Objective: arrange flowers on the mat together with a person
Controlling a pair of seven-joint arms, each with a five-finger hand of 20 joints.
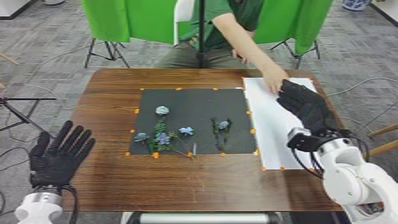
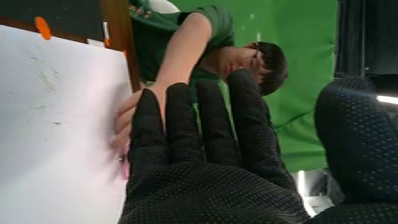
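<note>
Mat (image 1: 200, 105), dark and rectangular, is noted in the head view, lying on the brown wooden counter (image 1: 200, 192) with orange markers (image 1: 155, 155) around its border. On its left part we record a pale bloom (image 1: 162, 110) on a green stem; nearer the robot is a leafy cluster of blue flowers (image 1: 163, 139). A light blue flower (image 1: 186, 130) lies just beside this cluster, toward the mat's middle. On the right part we find a green sprig (image 1: 222, 126) bearing a blue bloom. Along the mat's right side lies a white sheet (image 1: 274, 130).

We observe the left hand (image 1: 55, 162) at the counter's left side, open, its fingers straight and spread; we cannot tell whether it touches the wood. The right hand (image 1: 309, 107) is over the far part of the white sheet, open. A person's hand (image 1: 274, 80) reaches to the sheet's far end, close to the right hand's fingertips.

In the right wrist view we see the right hand (image 2: 213, 190) with straight fingers and the thumb standing apart from them. Beyond it, the person's hand is at the sheet's edge, with a small pink item (image 2: 125, 167) just beside its fingers; we cannot tell whether it is held. We also note faint green specks (image 2: 51, 82) on the sheet.
</note>
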